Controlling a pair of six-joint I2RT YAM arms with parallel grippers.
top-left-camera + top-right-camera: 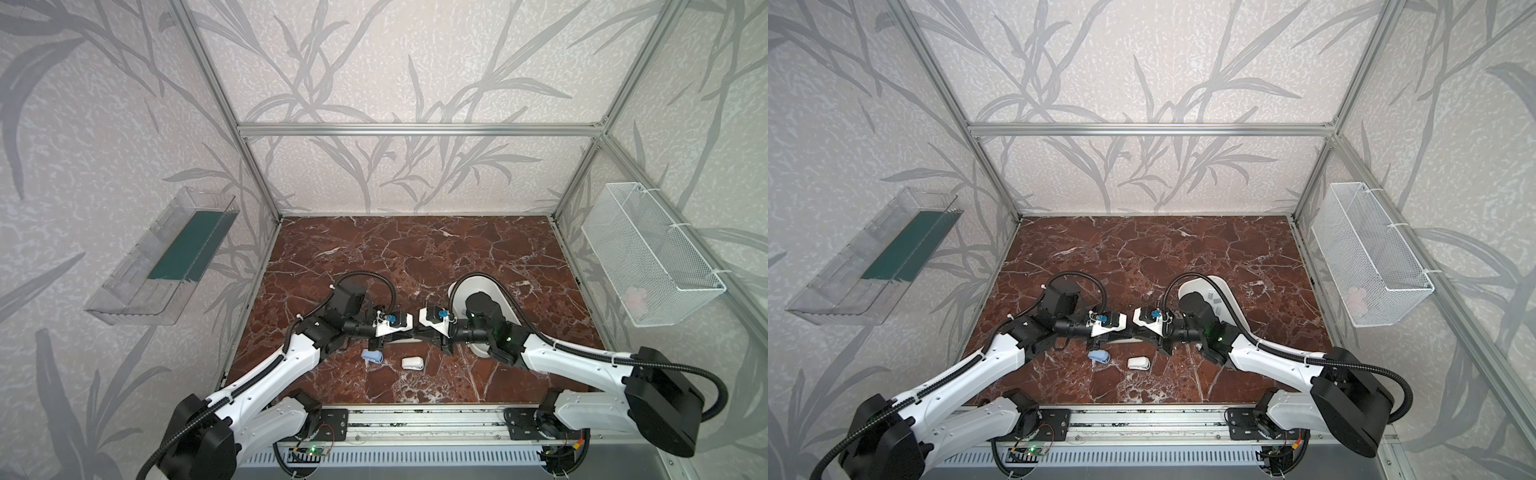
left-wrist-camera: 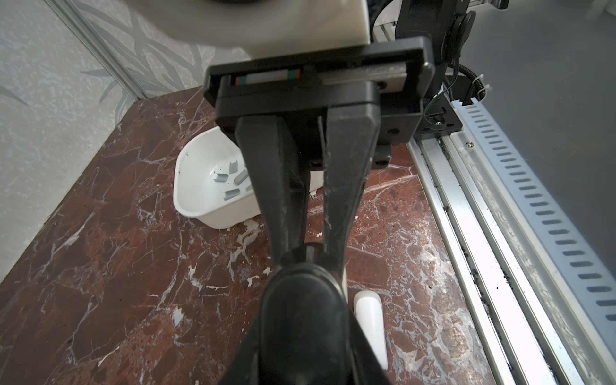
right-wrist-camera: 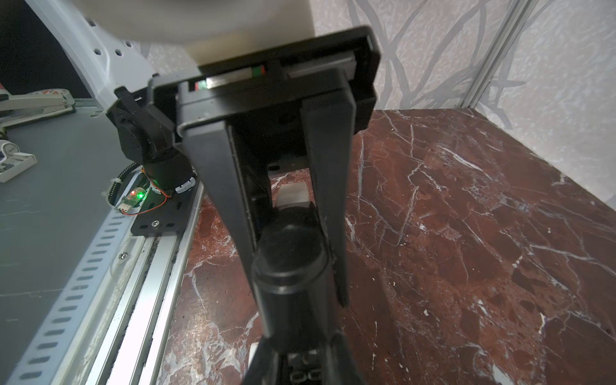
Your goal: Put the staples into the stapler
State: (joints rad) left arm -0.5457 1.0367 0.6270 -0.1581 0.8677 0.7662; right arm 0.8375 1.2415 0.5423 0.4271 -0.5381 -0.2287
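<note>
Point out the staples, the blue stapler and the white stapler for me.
staples (image 2: 232, 193): left wrist view, middle of one grey strip.
blue stapler (image 1: 372, 356): in a top view, middle of its body.
white stapler (image 1: 412, 363): in a top view, middle of its top.

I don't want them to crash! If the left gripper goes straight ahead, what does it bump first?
The black stapler pinched in the left gripper; just past it, the right gripper faces back, though the gap is hard to judge.

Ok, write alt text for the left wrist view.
The left gripper is shut on a black rounded stapler above a red-brown marble tabletop. Beyond, a white plastic tray holds grey metal staple strips; a small white stapler lies nearby.
</note>
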